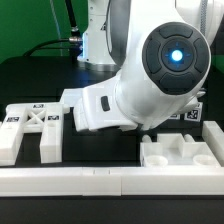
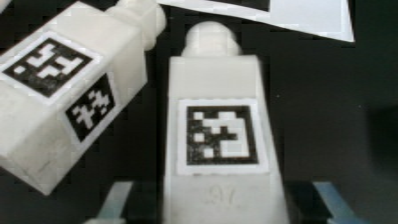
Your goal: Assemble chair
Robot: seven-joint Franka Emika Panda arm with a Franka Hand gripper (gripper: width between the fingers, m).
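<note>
Dark and matte, the surface (image 1: 100,150) carries the chair's loose white parts. The X-braced panel (image 1: 30,125) lies at the exterior view's left and the seat slab (image 1: 180,152) at its right, both behind a long border rail (image 1: 110,180). In the wrist view, the hand (image 2: 219,205) is closing, its fingers (image 2: 116,205) on either side of a tagged leg block (image 2: 217,130) lying flat. A second leg block (image 2: 71,85) lies just beside it, angled away. The step appears to be picking up a leg. The next move likely calls for lifting it clear of its neighbour and carrying it toward the seat slab.
</note>
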